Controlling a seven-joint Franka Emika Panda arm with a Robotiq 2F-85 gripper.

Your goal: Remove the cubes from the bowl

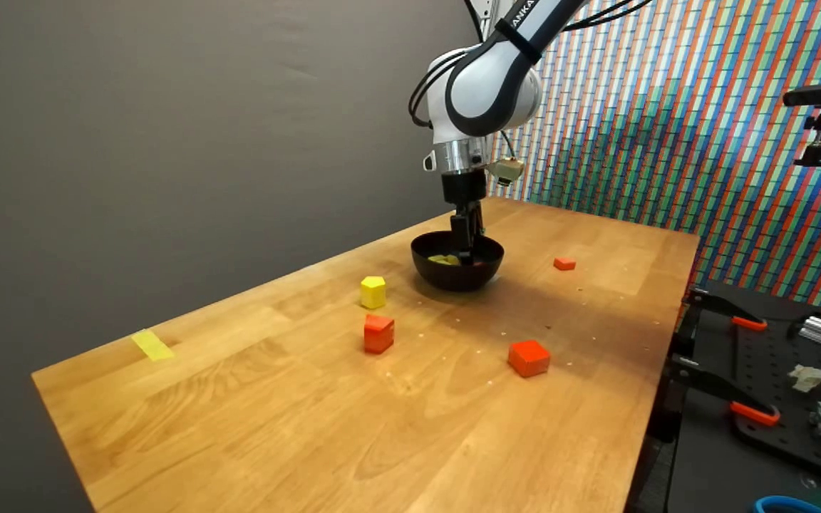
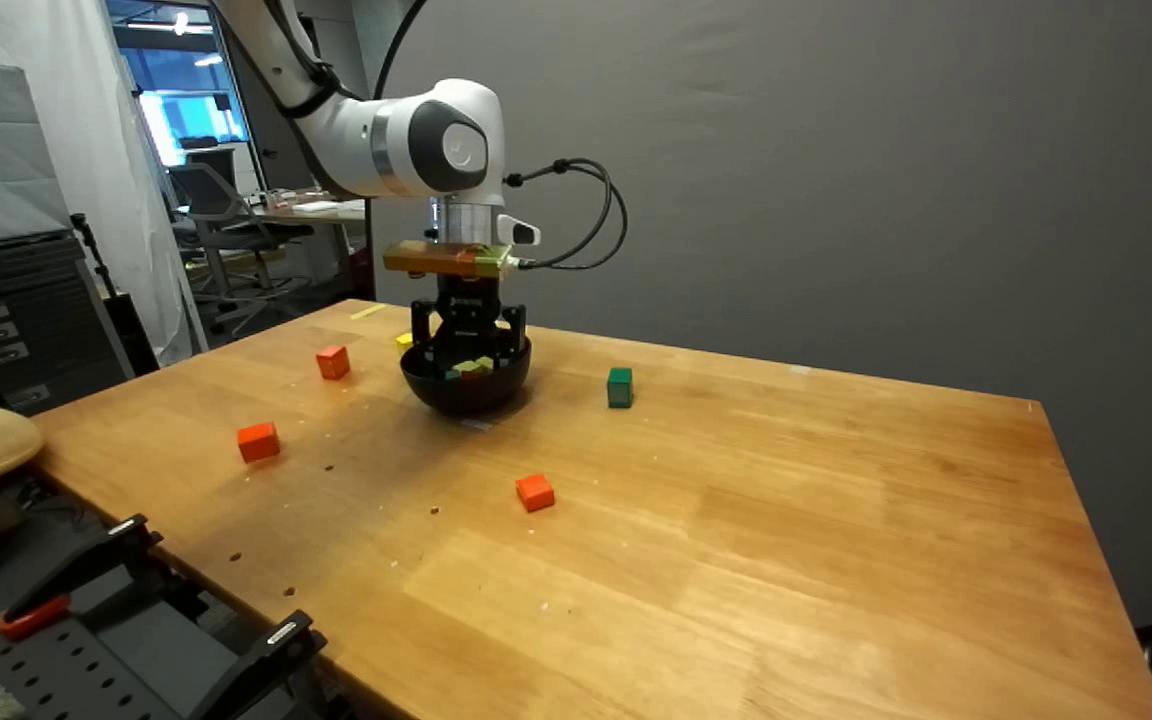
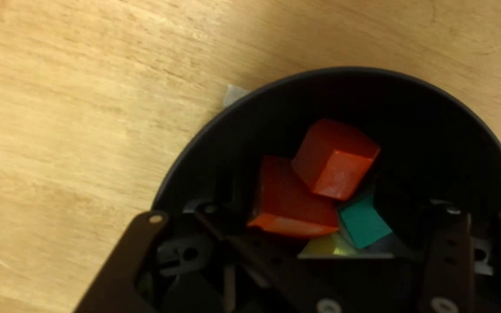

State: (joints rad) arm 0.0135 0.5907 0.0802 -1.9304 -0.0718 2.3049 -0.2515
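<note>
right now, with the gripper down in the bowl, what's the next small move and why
I'd probably ease the jaws together slowly. The gripper reaches down into the bowl with its jaws apart, and the wrist view shows red cubes and a teal cube between them. Whether either jaw touches a cube isn't clear, so a gentle close seems safest.

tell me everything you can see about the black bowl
The black bowl is round and plain, with curved sides narrowing downward, a thin rim and a smooth, perhaps plastic surface, dark inside and out. It stands upright on the wooden table. Inside lie two visible red blocks, a teal block and yellow blocks. The gripper reaches down into it; whether it touches the wall can't be told.
</note>
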